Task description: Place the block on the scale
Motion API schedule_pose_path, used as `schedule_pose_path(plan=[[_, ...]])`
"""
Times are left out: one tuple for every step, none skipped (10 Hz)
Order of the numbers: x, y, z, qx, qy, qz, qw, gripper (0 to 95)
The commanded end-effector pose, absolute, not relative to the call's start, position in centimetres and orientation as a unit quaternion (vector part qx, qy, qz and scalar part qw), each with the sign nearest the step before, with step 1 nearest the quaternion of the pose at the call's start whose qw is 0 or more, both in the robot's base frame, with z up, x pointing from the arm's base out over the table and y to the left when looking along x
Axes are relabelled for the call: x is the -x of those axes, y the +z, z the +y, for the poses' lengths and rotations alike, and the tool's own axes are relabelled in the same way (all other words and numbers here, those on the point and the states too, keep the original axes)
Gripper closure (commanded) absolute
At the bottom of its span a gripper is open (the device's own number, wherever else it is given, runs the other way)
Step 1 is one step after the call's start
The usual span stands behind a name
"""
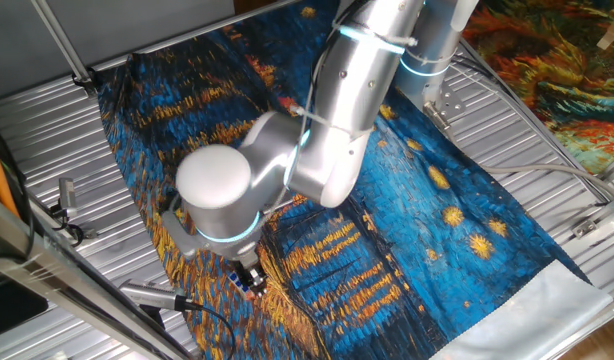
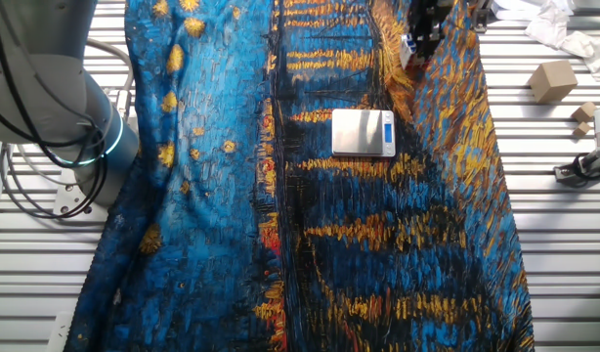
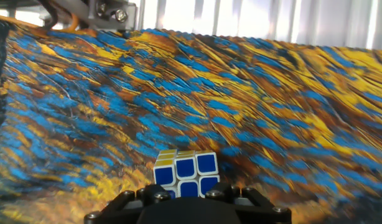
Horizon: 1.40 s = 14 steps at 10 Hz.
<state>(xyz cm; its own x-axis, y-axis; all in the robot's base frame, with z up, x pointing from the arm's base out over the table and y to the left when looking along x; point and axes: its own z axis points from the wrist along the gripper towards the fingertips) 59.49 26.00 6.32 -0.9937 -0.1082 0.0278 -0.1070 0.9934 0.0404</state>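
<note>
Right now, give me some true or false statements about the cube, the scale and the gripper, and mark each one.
1. The cube sits on the scale. False: the scale's platform is bare, and the cube is on the cloth by the gripper.
2. The scale lies flat on the cloth. True.
3. The gripper hangs directly over the scale. False: in the other fixed view it is off toward the cloth's edge, apart from the scale.
4. The cube shows blue and white squares in the hand view. True.
5. A cardboard box sits on the cloth. False: it sits on the bare metal slats beside it.
</note>
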Motion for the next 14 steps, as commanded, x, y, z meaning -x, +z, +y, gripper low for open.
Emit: schedule_pose_path(plan=[[-59.3,8.1,25.9,-0.046,0.000,-0.999,0.029,95.0],[-59.1,8.7,25.9,-0.042,0.003,-0.999,0.035,95.0],[-58.5,9.8,25.6,-0.035,0.006,-0.998,0.047,95.0],[-57.9,10.1,25.0,-0.039,0.003,-0.998,0.048,95.0],[-57.4,10.4,24.2,-0.042,-0.001,-0.998,0.049,95.0],[-56.7,10.9,22.9,-0.049,-0.002,-0.998,0.051,95.0],[-56.2,11.4,21.8,-0.054,-0.001,-0.997,0.053,95.0],[-55.5,11.8,20.6,-0.061,0.002,-0.996,0.059,95.0],[-55.0,11.8,19.7,-0.065,0.003,-0.996,0.061,95.0],[-54.1,11.7,18.4,-0.072,0.002,-0.996,0.061,95.0],[-53.5,11.7,17.5,-0.077,0.000,-0.995,0.060,95.0],[-53.1,11.9,17.0,-0.078,0.000,-0.995,0.060,95.0],[-52.6,12.2,15.9,-0.085,0.000,-0.995,0.061,95.0],[-52.5,12.3,15.6,-0.087,0.000,-0.994,0.061,95.0]])
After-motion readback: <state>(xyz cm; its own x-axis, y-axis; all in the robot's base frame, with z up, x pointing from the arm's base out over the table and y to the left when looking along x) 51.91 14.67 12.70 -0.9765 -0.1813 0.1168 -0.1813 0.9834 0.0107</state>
